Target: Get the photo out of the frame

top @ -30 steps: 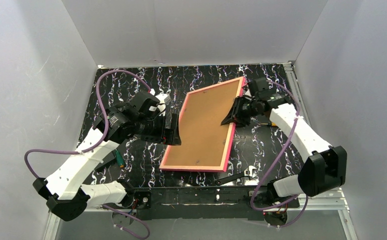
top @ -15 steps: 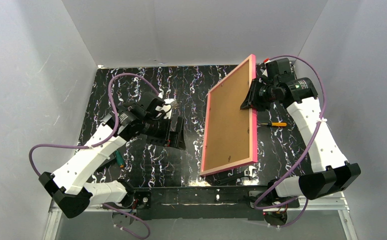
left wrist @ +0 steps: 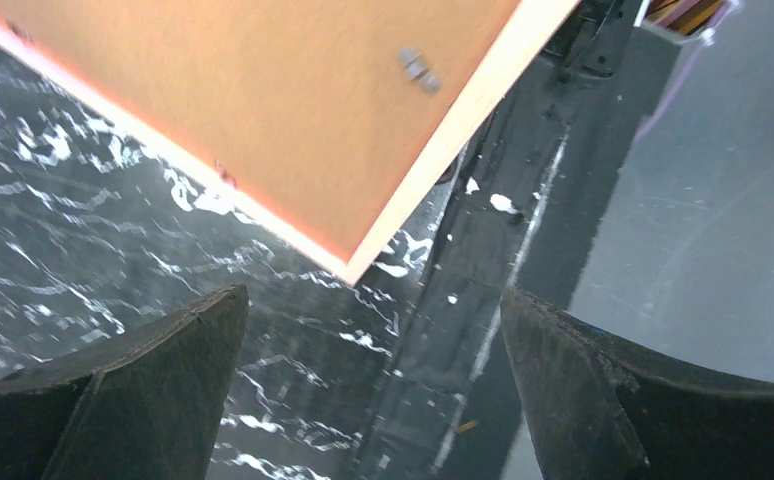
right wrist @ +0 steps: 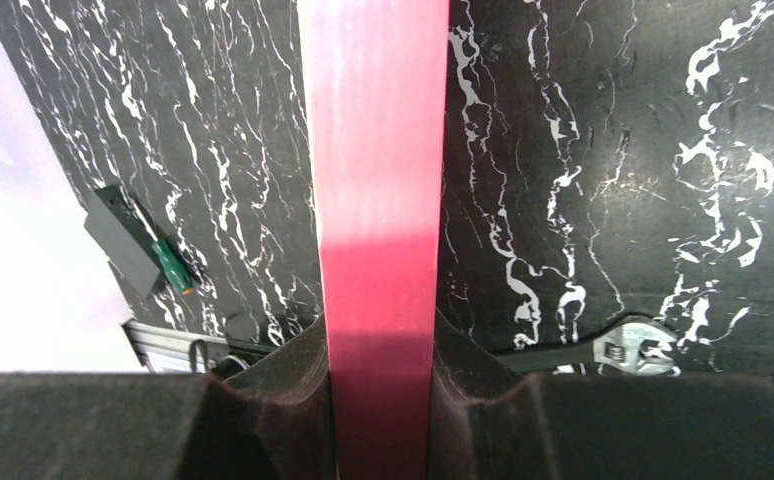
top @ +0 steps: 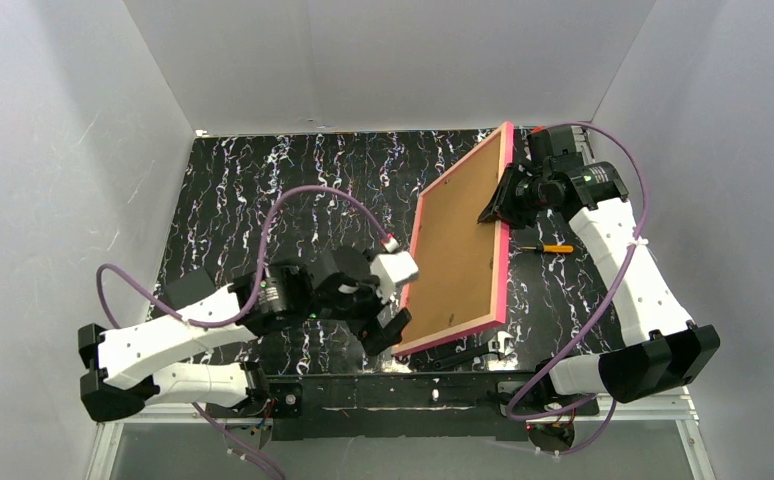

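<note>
While tilted, frame (right wrist: 378, 200) inside right pincer (right wrist: 379, 395)

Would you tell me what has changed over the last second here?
The right gripper tipped the already tilted frame up more steeply, brown back facing left. The frame's left edge drew away from the left gripper, which then swung to the frame's near-left corner, jaws open. The right gripper's grip on the right edge stayed.

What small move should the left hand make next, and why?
Probably ease the open left hand forward toward the small metal clip on the brown back panel. The right hand grips the frame by its pink edge, tilted up, its back facing the left hand, which touches nothing.
</note>
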`<state>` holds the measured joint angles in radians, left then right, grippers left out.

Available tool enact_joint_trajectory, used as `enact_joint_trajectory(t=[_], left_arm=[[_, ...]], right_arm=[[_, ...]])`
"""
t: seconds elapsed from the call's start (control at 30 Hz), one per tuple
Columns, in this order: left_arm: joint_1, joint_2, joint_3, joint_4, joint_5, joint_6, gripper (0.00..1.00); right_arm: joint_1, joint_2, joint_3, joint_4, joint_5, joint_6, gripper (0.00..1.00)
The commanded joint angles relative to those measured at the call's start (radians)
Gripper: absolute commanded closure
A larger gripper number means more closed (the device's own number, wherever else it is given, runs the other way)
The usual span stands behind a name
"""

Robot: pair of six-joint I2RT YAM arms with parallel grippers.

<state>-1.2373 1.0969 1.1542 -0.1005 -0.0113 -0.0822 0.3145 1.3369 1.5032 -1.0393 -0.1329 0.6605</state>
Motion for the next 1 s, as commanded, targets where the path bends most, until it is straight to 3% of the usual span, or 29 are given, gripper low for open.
enact_joint_trajectory(t=[0.0,0.33,0.57,0.73,0.87,0.97], left_arm=[[-0.117,0.022,-0.033,0.138,-0.211,0.198,0.02],[-0.272,0.101,-0.203,0.550,-0.487,0.447,0.02],[-0.280,0.240,-0.150,0.712,-0.705,0.540,0.03],[-0.280,0.301,-0.120,0.781,-0.798,0.575,0.14],[-0.281,0.298,-0.124,0.800,-0.857,0.533,0.43],[-0.280,0.281,-0.116,0.744,-0.853,0.498,0.49]], right_arm=[[0.008,-0.024,-0.021,0.089,0.075,0.155,0.99],[0.025,-0.001,0.006,0.116,0.098,0.249,0.99],[0.044,0.002,0.009,0.121,0.109,0.290,0.99],[0.069,0.007,0.012,0.119,0.126,0.306,0.99],[0.089,0.010,0.017,0.119,0.128,0.314,0.99],[0.094,0.010,0.020,0.122,0.152,0.315,0.99]])
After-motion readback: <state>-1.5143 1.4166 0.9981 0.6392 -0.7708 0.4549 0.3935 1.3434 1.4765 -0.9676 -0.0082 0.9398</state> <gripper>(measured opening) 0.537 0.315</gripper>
